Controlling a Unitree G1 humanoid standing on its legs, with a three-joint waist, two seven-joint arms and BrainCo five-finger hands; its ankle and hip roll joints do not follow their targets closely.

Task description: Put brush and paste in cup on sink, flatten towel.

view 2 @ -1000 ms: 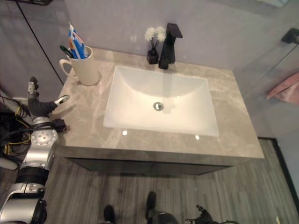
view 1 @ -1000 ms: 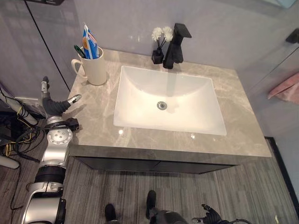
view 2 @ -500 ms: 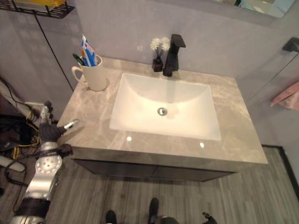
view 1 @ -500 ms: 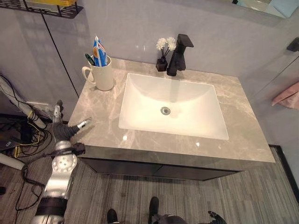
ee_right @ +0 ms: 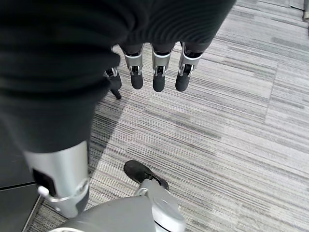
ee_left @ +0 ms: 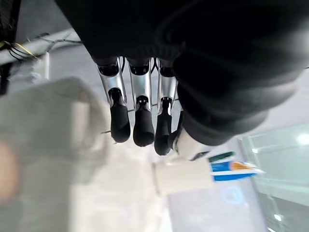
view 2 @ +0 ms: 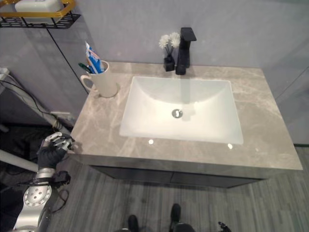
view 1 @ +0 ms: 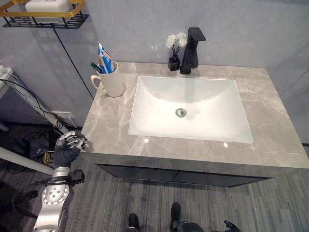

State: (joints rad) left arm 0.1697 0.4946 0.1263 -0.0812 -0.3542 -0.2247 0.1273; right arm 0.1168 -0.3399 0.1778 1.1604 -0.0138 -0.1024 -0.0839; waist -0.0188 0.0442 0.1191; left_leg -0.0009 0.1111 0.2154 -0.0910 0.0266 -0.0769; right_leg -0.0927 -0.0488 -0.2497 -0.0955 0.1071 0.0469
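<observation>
left eye view | left hand (view 1: 67,149) fingers curled, holding nothing, off counter's (view 1: 111,130) left front corner | cup (view 1: 112,81) with brush (view 1: 95,67), paste (view 1: 106,59) up and back from it | right hand (ee_right: 154,72) relaxed open, low over floor, well apart | towel unseen

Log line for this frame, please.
cup: on counter, brush and paste inside | left hand: empty, curled, off counter edge | right hand: empty, over floor

cup (view 2: 107,82) with paste (view 2: 92,56) on counter (view 2: 270,140), left hand (view 2: 53,147) beside edge
</observation>
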